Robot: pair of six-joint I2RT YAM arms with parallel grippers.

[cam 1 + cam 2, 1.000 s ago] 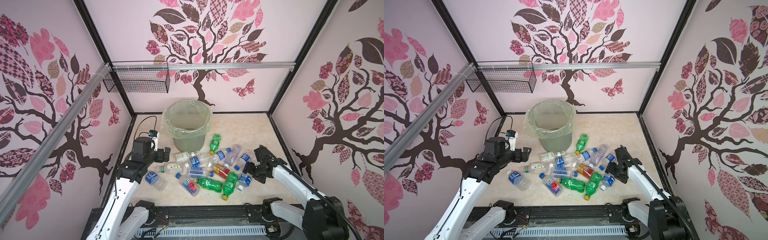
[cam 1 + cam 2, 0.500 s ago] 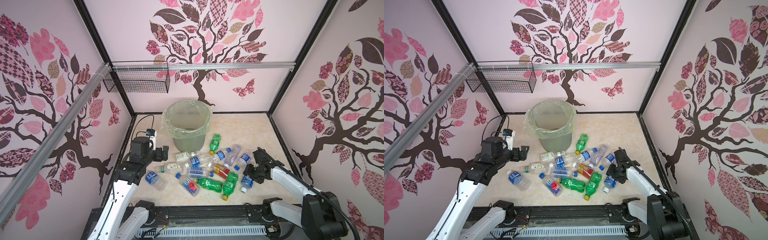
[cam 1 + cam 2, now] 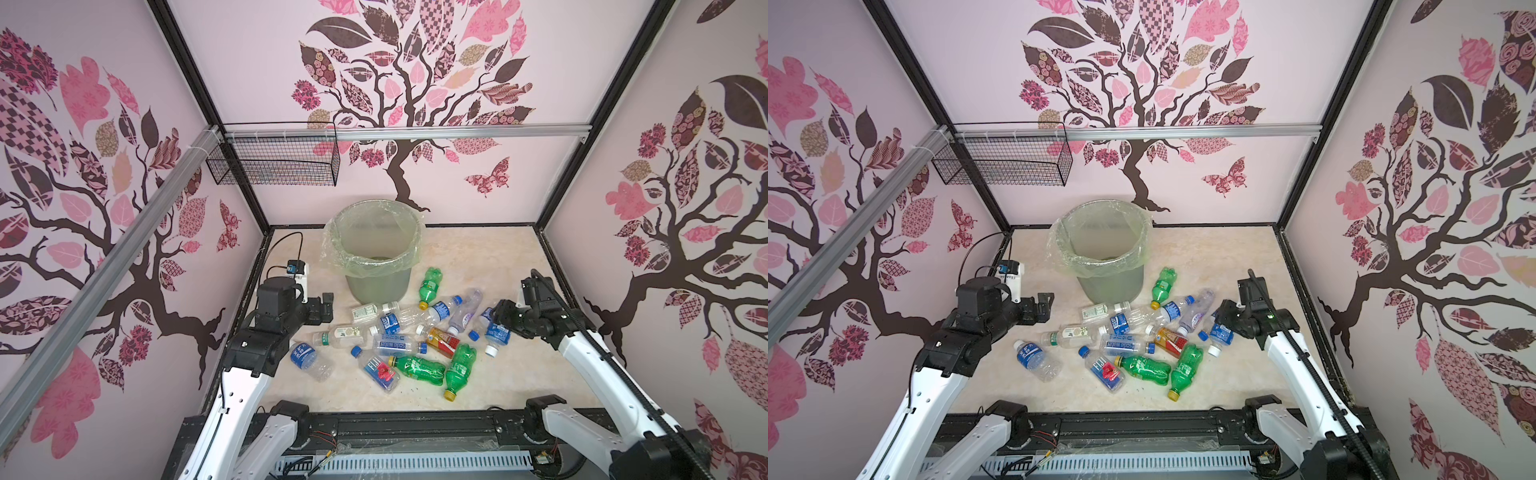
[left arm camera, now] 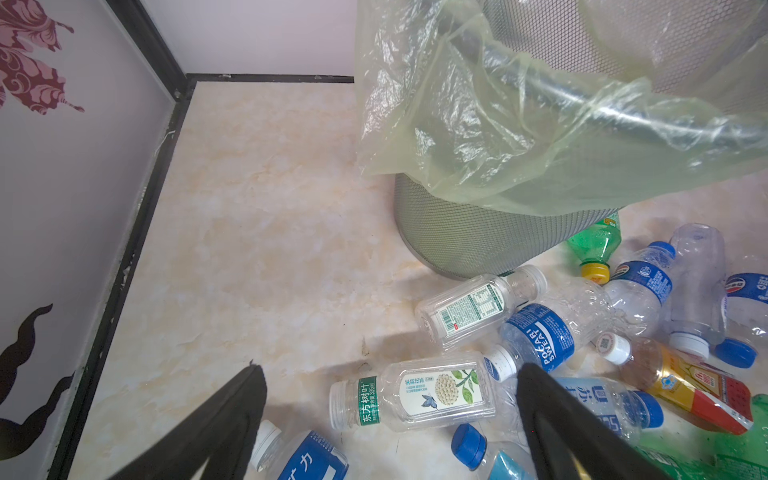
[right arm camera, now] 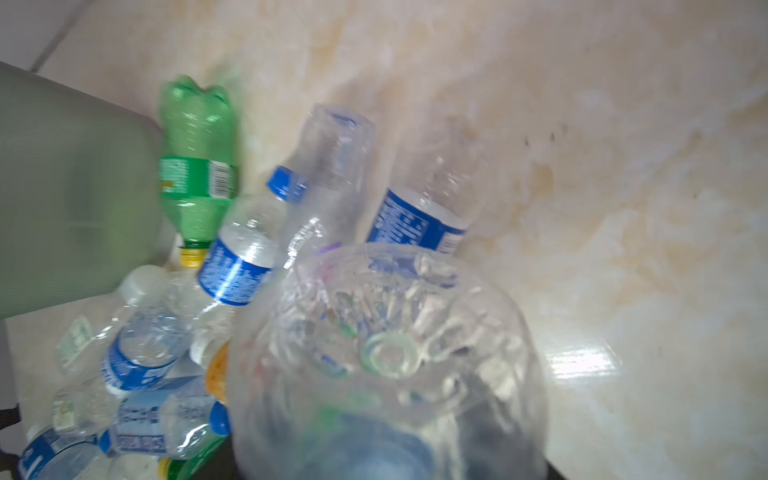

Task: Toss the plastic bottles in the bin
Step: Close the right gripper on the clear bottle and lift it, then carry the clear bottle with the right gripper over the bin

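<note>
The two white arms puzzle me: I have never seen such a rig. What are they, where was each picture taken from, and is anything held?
They are two robot arms, each ending in a two-fingered end effector. Two pictures look down from two overhead cameras; two come from cameras on the wrists. On the table lie plastic bottles beside a lined bin. The left end effector is open and empty; its black fingers frame the left wrist view. The right end effector grips a blue-labelled bottle, whose clear base fills the right wrist view.
</note>
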